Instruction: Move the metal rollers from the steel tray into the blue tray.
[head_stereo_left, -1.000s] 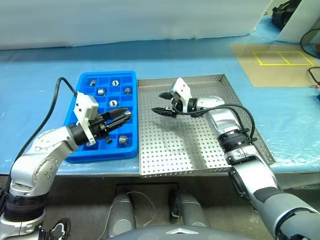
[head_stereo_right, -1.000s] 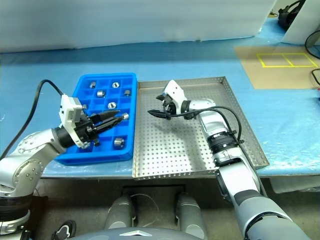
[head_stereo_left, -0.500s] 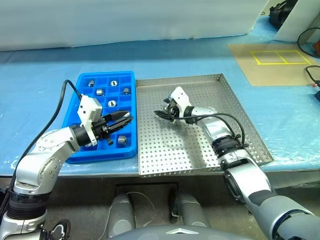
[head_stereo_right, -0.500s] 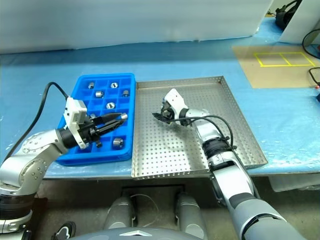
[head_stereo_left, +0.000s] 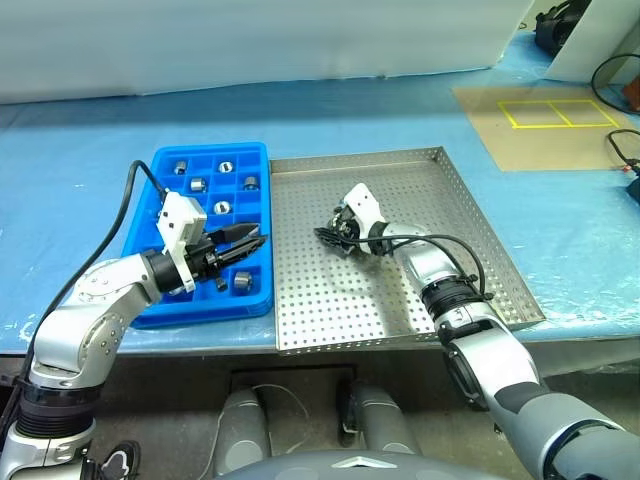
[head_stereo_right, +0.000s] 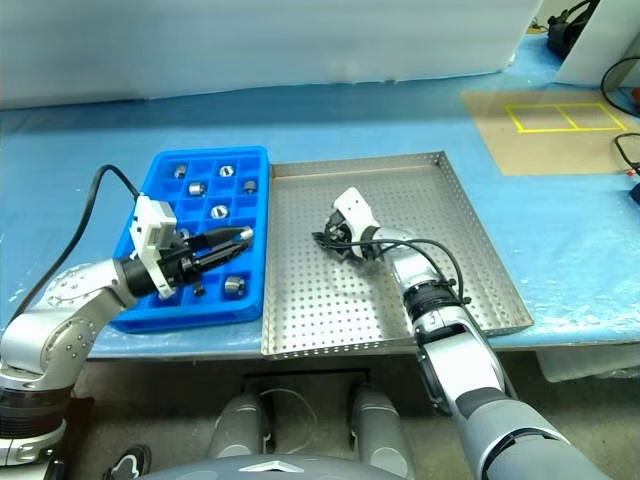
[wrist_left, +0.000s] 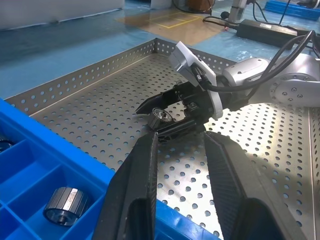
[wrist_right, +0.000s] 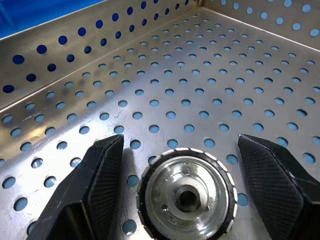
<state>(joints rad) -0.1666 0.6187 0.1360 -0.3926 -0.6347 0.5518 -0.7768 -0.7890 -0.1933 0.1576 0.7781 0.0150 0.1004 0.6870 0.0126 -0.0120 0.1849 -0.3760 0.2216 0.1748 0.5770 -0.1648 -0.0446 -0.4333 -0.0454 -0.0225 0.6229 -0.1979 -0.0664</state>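
Observation:
One metal roller lies on the perforated floor of the steel tray, near its middle left. My right gripper is down at the tray floor, open, one finger on each side of that roller with gaps showing. The left wrist view shows the same roller between those fingers. The blue tray sits against the steel tray's left side and holds several rollers in its compartments. My left gripper hovers over the blue tray's right edge, partly open and holding nothing.
A brown mat with yellow taped squares lies at the back right. Cables run along the right edge. Blue sheeting covers the table around both trays, and the table's front edge is just below them.
My right gripper has come down and slightly toward the front onto the steel tray floor, and now straddles the roller. The left arm has stayed put. The camera view shifted a little.

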